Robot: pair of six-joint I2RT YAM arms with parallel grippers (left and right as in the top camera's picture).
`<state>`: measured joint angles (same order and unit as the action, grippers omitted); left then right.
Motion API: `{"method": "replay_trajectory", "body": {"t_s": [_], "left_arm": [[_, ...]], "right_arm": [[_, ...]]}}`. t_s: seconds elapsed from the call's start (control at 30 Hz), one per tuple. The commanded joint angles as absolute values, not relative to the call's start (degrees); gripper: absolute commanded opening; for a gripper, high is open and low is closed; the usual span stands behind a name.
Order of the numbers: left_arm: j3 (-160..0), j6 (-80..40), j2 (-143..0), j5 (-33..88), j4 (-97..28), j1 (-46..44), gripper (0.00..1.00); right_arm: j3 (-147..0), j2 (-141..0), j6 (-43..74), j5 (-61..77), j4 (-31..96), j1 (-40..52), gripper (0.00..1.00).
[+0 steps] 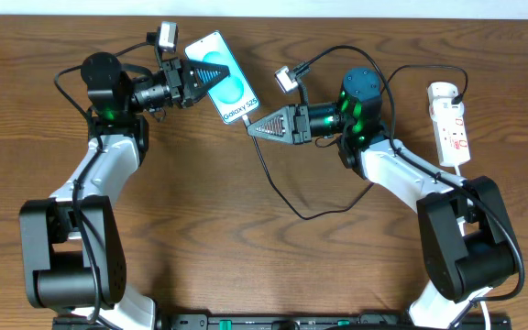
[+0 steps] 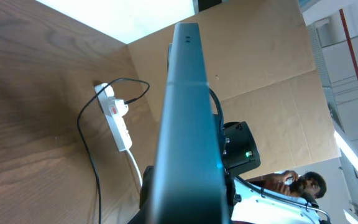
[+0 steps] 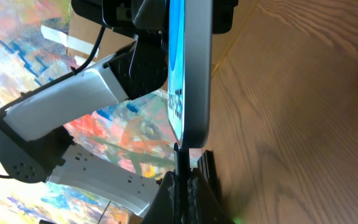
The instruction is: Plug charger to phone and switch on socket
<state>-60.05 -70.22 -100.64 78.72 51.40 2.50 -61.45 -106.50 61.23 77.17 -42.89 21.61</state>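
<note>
The phone (image 1: pixel 225 78), teal-blue screen with "Galaxy S25" text, is held tilted above the table by my left gripper (image 1: pixel 193 79), which is shut on its upper half. In the left wrist view the phone's dark edge (image 2: pixel 188 124) fills the middle. My right gripper (image 1: pixel 255 126) is shut on the charger's connector tip (image 3: pixel 180 163), which meets the phone's bottom edge (image 3: pixel 191 140). The charger's thin black cable (image 1: pixel 278 188) loops across the table towards the socket. The socket (image 1: pixel 450 124), a white power strip, lies at the far right; it also shows in the left wrist view (image 2: pixel 117 121).
A white plug (image 1: pixel 445 92) sits in the socket's far end. Cardboard sheets (image 2: pixel 260 68) stand beyond the table, and a person (image 2: pixel 300 183) is behind them. The right arm's base (image 1: pixel 470 243) is at the front right, the left arm's base (image 1: pixel 172 325) at the front left.
</note>
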Motion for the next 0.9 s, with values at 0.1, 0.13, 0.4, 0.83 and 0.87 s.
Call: {"method": "replay_trajectory", "body": {"t_s": [0.1, 0.13, 0.4, 0.83, 0.87], "left_arm": [[-61.84, -69.28, -100.09, 80.58, 51.96, 1.89, 0.07], [-61.84, -69.28, -100.09, 80.58, 51.96, 1.89, 0.07], [-61.84, -69.30, -100.09, 80.55, 51.96, 1.89, 0.07], [-61.84, -69.52, -100.09, 80.51, 51.96, 1.15, 0.07], [-61.84, -69.69, -100.09, 80.51, 51.99, 1.15, 0.07]], "right_arm": [[-62.02, -106.85, 61.91, 75.37, -43.09, 21.08, 0.01], [-62.02, -106.85, 61.91, 75.37, -43.09, 21.08, 0.01], [-62.02, -106.85, 61.91, 75.37, -43.09, 21.08, 0.01], [-62.02, -106.85, 61.89, 75.35, -43.11, 21.08, 0.01], [-62.02, -106.85, 61.89, 75.35, -43.11, 21.08, 0.01]]}}
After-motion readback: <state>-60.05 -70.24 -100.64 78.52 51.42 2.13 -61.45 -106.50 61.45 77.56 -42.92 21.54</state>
